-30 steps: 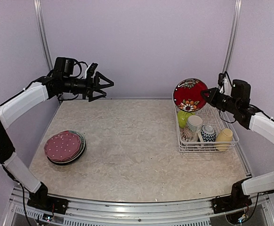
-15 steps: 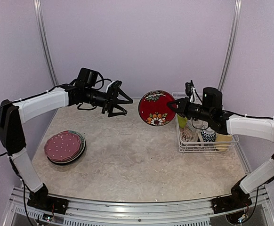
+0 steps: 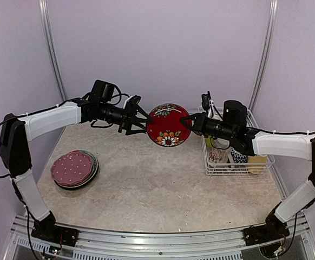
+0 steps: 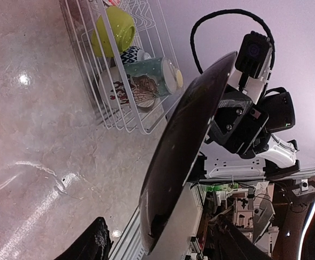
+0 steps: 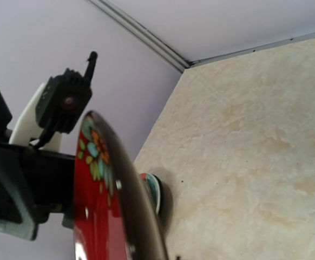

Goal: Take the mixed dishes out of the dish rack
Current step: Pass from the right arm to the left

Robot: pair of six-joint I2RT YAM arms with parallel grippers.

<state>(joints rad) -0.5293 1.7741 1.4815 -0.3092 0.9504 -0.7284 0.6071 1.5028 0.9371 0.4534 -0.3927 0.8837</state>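
Observation:
A red floral plate (image 3: 168,124) hangs upright in the air over the middle of the table. My right gripper (image 3: 189,119) is shut on its right rim. My left gripper (image 3: 142,122) is open, with its jaws on either side of the plate's left rim; the left wrist view shows the rim (image 4: 171,179) between the spread fingers (image 4: 90,244). The white wire dish rack (image 3: 238,171) stands at the right and holds a lime-green bowl (image 4: 114,30), a teal mug (image 4: 152,76), a patterned bowl (image 4: 126,93) and a pale-yellow mug (image 3: 259,160).
A stack of plates with a pink dotted one on top (image 3: 73,167) lies on the table at the left. It also shows in the right wrist view (image 5: 156,190), behind the red plate. Walls close in the back and both sides.
My right gripper has carried the red plate left from above the rack to the table's middle. My left gripper has swung right from the back left corner to the plate's left rim.

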